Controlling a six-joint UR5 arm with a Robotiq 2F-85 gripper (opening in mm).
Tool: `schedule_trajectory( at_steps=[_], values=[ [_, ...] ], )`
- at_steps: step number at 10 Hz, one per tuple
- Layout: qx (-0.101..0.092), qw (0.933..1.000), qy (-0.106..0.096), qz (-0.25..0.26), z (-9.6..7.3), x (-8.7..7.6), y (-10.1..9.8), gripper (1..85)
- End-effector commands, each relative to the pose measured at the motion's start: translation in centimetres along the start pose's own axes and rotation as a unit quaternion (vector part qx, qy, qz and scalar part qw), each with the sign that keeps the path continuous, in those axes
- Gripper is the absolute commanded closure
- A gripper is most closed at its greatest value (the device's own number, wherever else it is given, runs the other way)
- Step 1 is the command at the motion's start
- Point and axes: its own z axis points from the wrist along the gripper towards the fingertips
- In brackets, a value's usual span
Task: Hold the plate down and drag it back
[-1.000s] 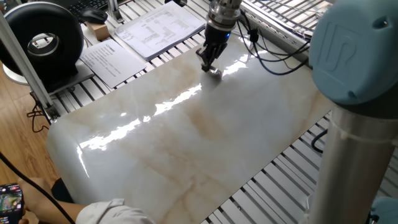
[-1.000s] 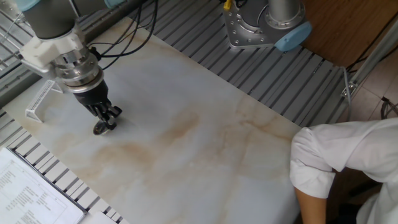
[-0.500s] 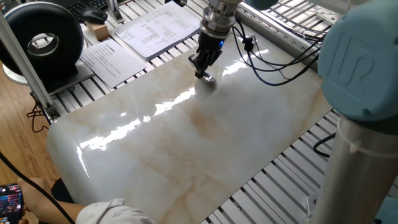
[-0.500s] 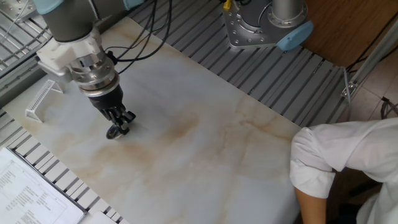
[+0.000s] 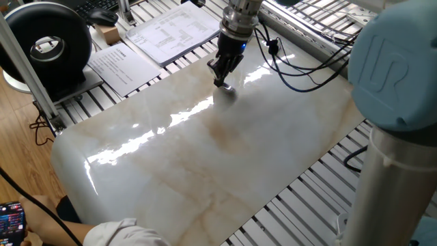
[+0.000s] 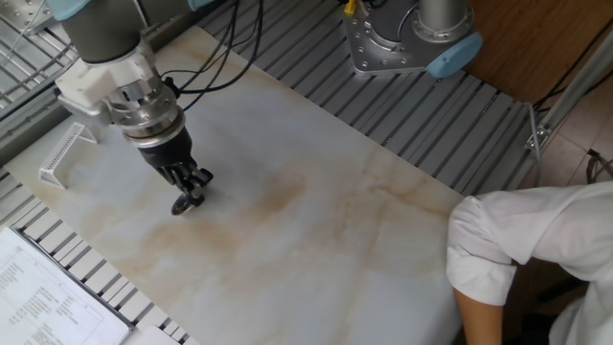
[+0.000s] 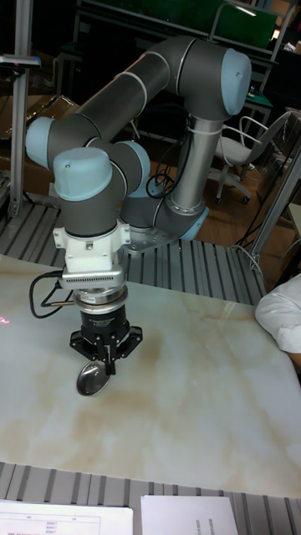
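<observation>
The plate (image 7: 90, 378) is a small shiny silver dish held just above the white marble slab (image 7: 192, 393); it looks tipped, with its face turned towards the tall view's camera. My gripper (image 7: 106, 366) points down at a slight tilt with its fingers together, and the tips hold the plate's upper right rim. In one fixed view the gripper (image 5: 221, 81) stands at the slab's far side with the plate (image 5: 228, 88) just beside its tips. In the other fixed view the plate (image 6: 182, 206) shows as a small dark oval under the gripper (image 6: 191, 195).
Printed papers (image 5: 171, 31) and a black round device (image 5: 48, 44) lie beyond the slab's edge. A small white rack (image 6: 59, 155) stands at the slab's left end. A person's white sleeve (image 6: 517, 254) rests at the slab's right side. The arm's base (image 6: 412, 38) sits behind.
The gripper and the plate it holds have moved together over the slab, away from the white rack. Most of the travel came in the first half second; since then only a small shift.
</observation>
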Motion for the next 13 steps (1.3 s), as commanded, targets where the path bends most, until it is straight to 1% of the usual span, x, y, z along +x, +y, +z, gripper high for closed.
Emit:
schedule_trajectory(
  at_steps=[1, 3, 4, 5, 6, 7, 8, 9, 11, 12, 13],
  values=[
    [-0.014, 0.9994, -0.018, 0.027, 1.3, 0.6, 3.6, 84.7],
    [-0.018, 0.999, -0.02, 0.035, 1.8, 0.9, 4.9, 84.7],
    [-0.018, 0.9989, -0.02, 0.039, 1.6, 0.8, 5.4, 84.7],
    [-0.009, 0.9993, -0.016, 0.032, 1.0, 0.5, 4.5, 84.7],
    [-0.009, 0.9998, -0.002, 0.018, 1.0, 1.2, 4.5, 84.7],
    [-0.014, 0.9998, 0.01, 0.004, 1.0, 1.9, 4.8, 84.7],
    [-0.026, 0.9996, 0.014, -0.001, 1.0, 2.1, 5.4, 84.7],
    [-0.032, 0.9994, 0.009, 0.009, 1.0, 1.8, 5.7, 84.7],
    [-0.025, 0.9989, -0.01, 0.037, 2.6, 2.5, 8.7, 84.7],
    [-0.021, 0.9986, -0.015, 0.046, 3.1, 2.9, 9.8, 84.7],
    [-0.01, 0.9987, -0.014, 0.048, 3.1, 2.9, 9.7, 84.7]
  ],
)
